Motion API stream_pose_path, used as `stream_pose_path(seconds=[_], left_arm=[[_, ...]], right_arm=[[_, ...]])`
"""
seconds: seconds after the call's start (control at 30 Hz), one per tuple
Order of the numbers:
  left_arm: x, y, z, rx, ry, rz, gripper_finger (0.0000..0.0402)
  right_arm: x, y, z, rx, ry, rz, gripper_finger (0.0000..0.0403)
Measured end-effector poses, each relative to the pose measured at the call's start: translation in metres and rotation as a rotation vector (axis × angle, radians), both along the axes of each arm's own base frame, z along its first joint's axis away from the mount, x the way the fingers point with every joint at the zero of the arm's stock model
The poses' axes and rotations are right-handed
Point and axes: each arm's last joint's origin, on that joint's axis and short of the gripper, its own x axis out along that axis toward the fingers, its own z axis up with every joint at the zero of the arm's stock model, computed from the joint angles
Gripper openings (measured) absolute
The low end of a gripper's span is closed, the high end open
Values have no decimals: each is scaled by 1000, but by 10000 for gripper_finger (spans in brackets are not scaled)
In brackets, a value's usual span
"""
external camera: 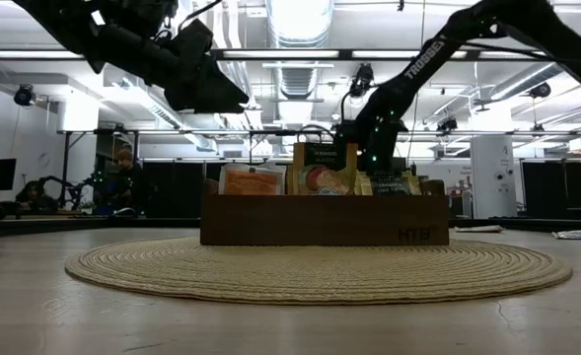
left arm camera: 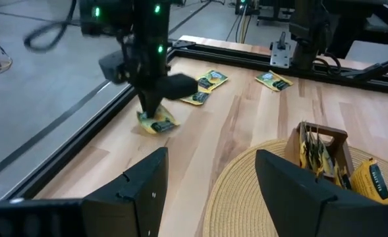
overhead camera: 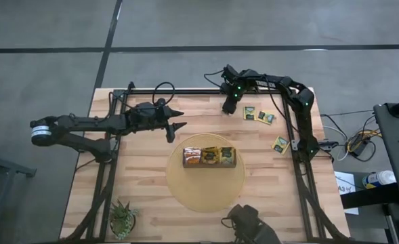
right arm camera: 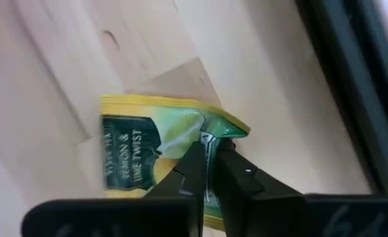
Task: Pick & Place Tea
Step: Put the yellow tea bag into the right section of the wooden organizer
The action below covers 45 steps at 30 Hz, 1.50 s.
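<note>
- Small green spiky plant (overhead camera: 122, 218): at the worktop's (overhead camera: 145, 210) near-left corner, well apart from the work.
- Round woven mat (overhead camera: 206, 200): mid-worktop, carrying the long dark wooden box (overhead camera: 209, 157). I see sachets already standing upright in its compartments, an orange one (external camera: 254, 180) and green-and-yellow ones among them.
- Left claw (overhead camera: 177, 123): hovering above bare wood just beyond the mat's left edge, pointed toward the right arm. Fingers spread apart, nothing between them; I count this arm as waiting.
- Loose tea on the right side: one green-and-yellow sachet (overhead camera: 281, 143) near the right rail, a pair (overhead camera: 259, 116) farther back.
- Right claw (right arm camera: 210, 168): at the far middle of the worktop, close to the back rail, pointing down. Fingers clenched on the edge of a green-and-yellow sachet (right arm camera: 155, 148) marked lemon and lime twist. The sachet is coming up off the wood, pinched at one edge only.
- Step in hand, by my reading: the pick, with the grip just made and the lift just begun.
- Next move, as I judge it: keep raising straight up so the thin packet does not slip or snag, carry it over to the open left claw, then hand it over there.
</note>
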Motion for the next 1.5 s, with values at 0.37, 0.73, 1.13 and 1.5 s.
stream_pose_path(seconds=[0.37, 0.73, 1.13, 1.5], left_arm=[[1, 4, 12, 7, -131, 124, 222], [1, 6, 33, 79, -339, 179, 222], [16, 6, 33, 110, -452, 60, 222], [51, 16, 40, 139, -488, 27, 222]], right_arm=[[32, 74, 95, -315, -371, 201, 14], [15, 192, 134, -1022, -939, 14, 13], [15, 201, 122, -1001, -1074, -172, 13], [47, 216, 122, -980, -1096, -110, 13]])
